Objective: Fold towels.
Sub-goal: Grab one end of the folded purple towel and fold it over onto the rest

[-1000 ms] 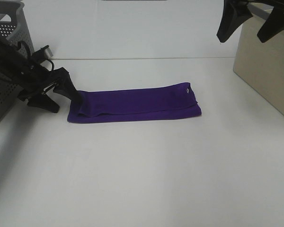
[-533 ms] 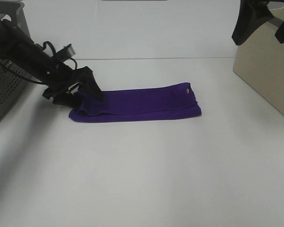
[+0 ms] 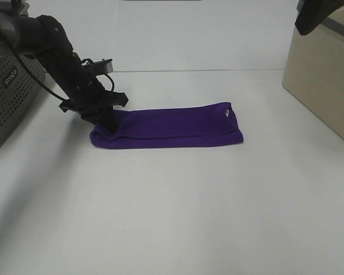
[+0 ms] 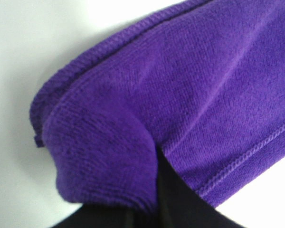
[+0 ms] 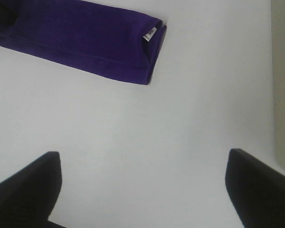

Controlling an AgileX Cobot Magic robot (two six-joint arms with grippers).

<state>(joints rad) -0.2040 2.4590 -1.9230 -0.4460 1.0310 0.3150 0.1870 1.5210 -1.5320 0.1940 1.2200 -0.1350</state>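
Observation:
The purple towel [image 3: 172, 127] lies on the white table folded into a long strip, with its white tag [image 3: 227, 113] at the right end. My left gripper [image 3: 106, 121] is at the strip's left end and is shut on the corner there. In the left wrist view the towel [image 4: 190, 85] fills the picture and a fold of it drapes over a black finger [image 4: 175, 204]. My right gripper [image 5: 142, 156] is open and empty, high above the table to the right of the towel [image 5: 80, 38]. Only part of it [image 3: 316, 14] shows at the exterior view's top edge.
A grey perforated basket [image 3: 8, 97] stands at the far left behind my left arm. A beige box [image 3: 321, 86] stands at the right edge, also in the right wrist view [image 5: 284, 71]. Bare white table [image 3: 178, 212] lies in front of the towel.
My left arm has swung right, out from in front of the basket, and nudged the towel's left end slightly right. My right gripper has moved up and right, mostly out of the exterior view.

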